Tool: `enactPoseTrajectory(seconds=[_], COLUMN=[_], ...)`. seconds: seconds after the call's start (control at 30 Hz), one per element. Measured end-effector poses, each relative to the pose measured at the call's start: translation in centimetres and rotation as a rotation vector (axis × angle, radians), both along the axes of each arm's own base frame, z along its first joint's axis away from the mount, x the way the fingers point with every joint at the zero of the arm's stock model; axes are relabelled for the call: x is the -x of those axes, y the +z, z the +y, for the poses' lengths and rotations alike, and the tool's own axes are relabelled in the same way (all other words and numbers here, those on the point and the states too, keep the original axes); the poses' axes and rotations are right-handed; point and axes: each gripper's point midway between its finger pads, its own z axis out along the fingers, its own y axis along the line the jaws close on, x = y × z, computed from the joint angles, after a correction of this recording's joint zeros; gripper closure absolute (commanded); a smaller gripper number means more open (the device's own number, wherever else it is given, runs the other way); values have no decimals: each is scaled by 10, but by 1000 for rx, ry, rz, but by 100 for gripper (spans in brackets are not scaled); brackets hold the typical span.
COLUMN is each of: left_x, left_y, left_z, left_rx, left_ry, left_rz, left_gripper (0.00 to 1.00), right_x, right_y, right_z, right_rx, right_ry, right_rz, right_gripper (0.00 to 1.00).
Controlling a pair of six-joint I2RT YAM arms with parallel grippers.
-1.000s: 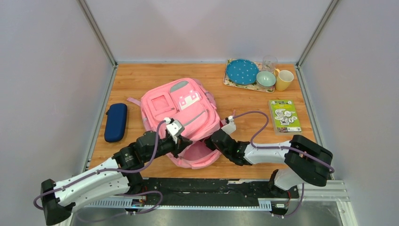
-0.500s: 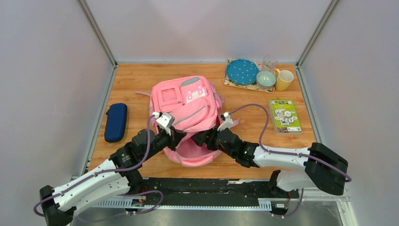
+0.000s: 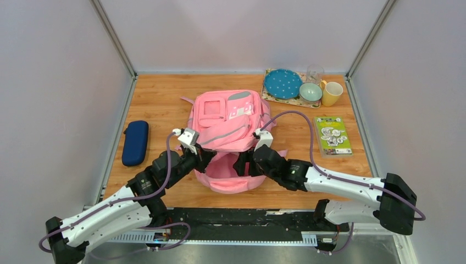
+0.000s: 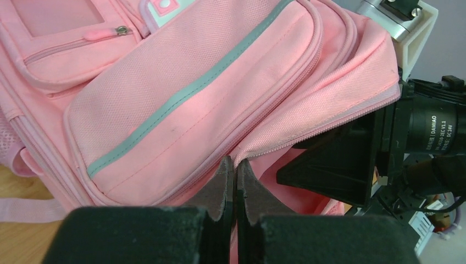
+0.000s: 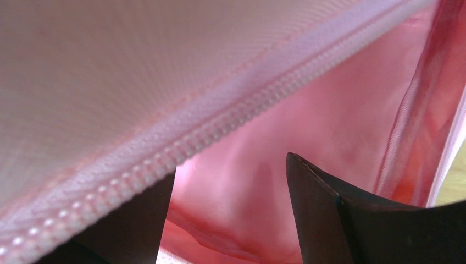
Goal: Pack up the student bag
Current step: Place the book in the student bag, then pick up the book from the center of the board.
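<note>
Pink student bag (image 3: pixel 225 118) lies flat in the middle of the surface (image 3: pixel 159 96), front pockets up, its mouth gaping toward the arms. Left tool (image 4: pixel 234 165) is pinched tight on the zip rim of the upper flap; right tool (image 5: pixel 228 170) stands wide, fingers inside the mouth under that same zip edge (gripping nothing that I can see). Soft, light fabric, I judge: it will sag and slide rather than hold shape, so the firmer zip rim is the place to take hold, one side each, to spread the mouth for loading
</note>
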Motion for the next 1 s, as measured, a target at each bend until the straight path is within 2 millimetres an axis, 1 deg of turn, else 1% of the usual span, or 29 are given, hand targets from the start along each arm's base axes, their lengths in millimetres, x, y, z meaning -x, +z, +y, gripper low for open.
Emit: enactPoseTrajectory(seconds=[0.1, 0.2, 0.23, 0.37, 0.43, 0.53, 0.6, 0.63, 0.67, 0.7, 0.73, 0.77, 0.83, 0.87, 0.9, 0.97, 1.0], left_x=[-2, -4, -6, -17, -21, -23, -22, -21, -19, -16, -15, -13, -7, -4, -2, 1, 3], left_y=[-2, -6, -9, -26, -31, -34, -36, -37, -38, -40, -41, -42, -44, -42, -37, -22, -11], left_z=[3, 5, 7, 23, 27, 28, 28, 28, 27, 27, 27, 28, 32, 32, 32, 30, 28], left_rx=[-5, -16, -27, -99, -119, -134, -140, -145, -149, -154, -160, -162, -176, -163, -144, -106, -84], left_ry=[20, 38, 56, 148, 179, 190, 183, 175, 164, 151, 145, 139, 121, 113, 104, 83, 69], left_rz=[6, 16, 20, 48, 55, 61, 64, 67, 69, 78, 80, 90, 97, 99, 95, 76, 64], left_gripper=[100, 100, 100, 100, 100, 100, 86, 76, 53, 46, 35, 20, 19, 19, 19, 19, 19], right_x=[4, 7, 10, 23, 25, 21, 18, 16, 13, 10, 6, 1, -9, -15, -16, -27, -29], right_y=[-3, -8, -8, 8, 17, 32, 45, 53, 62, 69, 75, 80, 87, 88, 89, 87, 85], right_z=[-5, -14, -14, -5, -7, -15, -25, -33, -44, -54, -67, -82, -117, -132, -146, -180, -190], right_rx=[76, 174, 193, 204, 211, 210, 187, 167, 142, 121, 102, 85, 52, 45, 32, 34, 40], right_ry=[70, 130, 162, 277, 295, 271, 230, 189, 137, 90, 28, -42, -191, -252, -299, -438, -478], right_rz=[-23, -45, -57, -125, -152, -195, -229, -248, -268, -281, -285, -284, -274, -268, -261, -241, -229], right_gripper=[22, 22, 22, 20, 20, 15, 7, 5, 1, 1, 1, 1, 1, 1, 1, 0, 0])
